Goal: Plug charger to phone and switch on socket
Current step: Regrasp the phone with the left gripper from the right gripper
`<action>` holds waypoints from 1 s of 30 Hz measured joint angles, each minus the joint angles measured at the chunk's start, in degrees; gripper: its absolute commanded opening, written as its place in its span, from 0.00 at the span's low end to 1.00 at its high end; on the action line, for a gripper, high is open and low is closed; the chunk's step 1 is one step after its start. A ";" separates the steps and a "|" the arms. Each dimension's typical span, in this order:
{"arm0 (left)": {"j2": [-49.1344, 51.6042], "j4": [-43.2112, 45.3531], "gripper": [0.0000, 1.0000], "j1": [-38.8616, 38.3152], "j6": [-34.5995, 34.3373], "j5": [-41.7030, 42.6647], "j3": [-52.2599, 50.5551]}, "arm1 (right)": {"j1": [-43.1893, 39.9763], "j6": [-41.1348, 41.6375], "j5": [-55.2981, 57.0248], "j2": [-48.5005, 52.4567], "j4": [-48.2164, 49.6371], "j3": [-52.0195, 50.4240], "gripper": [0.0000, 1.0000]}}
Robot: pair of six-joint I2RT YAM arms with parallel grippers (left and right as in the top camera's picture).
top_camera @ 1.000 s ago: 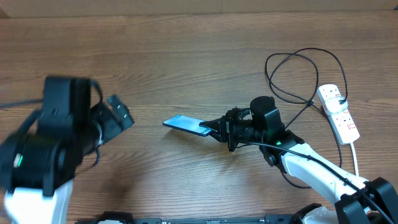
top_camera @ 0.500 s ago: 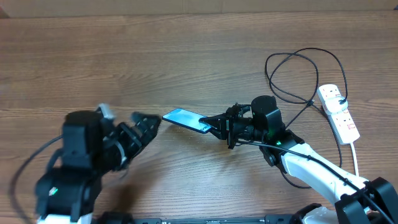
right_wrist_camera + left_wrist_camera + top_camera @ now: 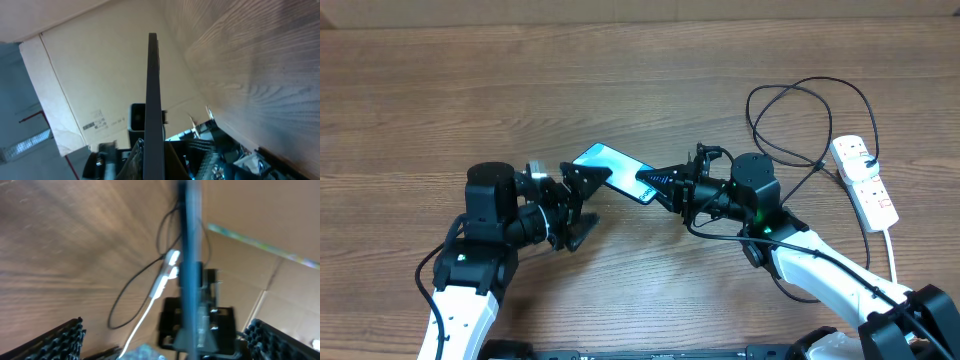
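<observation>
left jaws newly beside phone (image 3: 608, 163), wide, empty; right jaws tight on it; edge-on in wrist views

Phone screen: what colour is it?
Light blue; the phone shows it best in the overhead view.

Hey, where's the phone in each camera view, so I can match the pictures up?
Overhead: the phone is mid-frame, tilted, its right end in the right tool.
Left wrist: phone edge-on, a blurred dark vertical bar just right of centre.
Right wrist: phone edge-on, a dark vertical bar near centre.
Shared landmark: the wooden table, at left in the left wrist view, at right in the right wrist view.
</observation>
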 measured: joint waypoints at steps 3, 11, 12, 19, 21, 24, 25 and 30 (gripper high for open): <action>0.31 3.34 0.90 0.00 -2.45 -0.09 -0.02 | 1.64 -0.44 2.29 0.00 0.07 0.00 0.04; 0.31 3.89 0.74 0.00 -7.13 -2.01 -0.02 | 7.19 4.76 5.53 0.00 0.09 0.00 0.04; 0.31 3.89 0.69 0.00 -7.30 -2.10 -0.02 | 7.43 5.81 5.66 0.02 0.26 0.00 0.04; 0.31 4.13 0.36 0.00 -8.55 -3.69 -0.02 | 7.52 9.05 6.45 0.00 0.74 0.00 0.04; 0.31 4.13 0.30 0.00 -8.52 -4.13 -0.02 | 7.52 9.81 6.51 0.00 0.76 0.00 0.04; 0.31 4.13 0.24 0.00 -8.81 -4.74 -0.02 | 7.52 11.47 6.64 0.02 0.79 0.00 0.04; 0.31 4.22 0.23 0.00 -9.07 -4.87 -0.02 | 7.54 12.09 6.64 0.00 0.85 0.00 0.04; 0.31 5.16 0.24 0.00 -9.81 -5.31 -0.07 | 7.63 14.45 7.15 0.00 1.62 0.00 0.04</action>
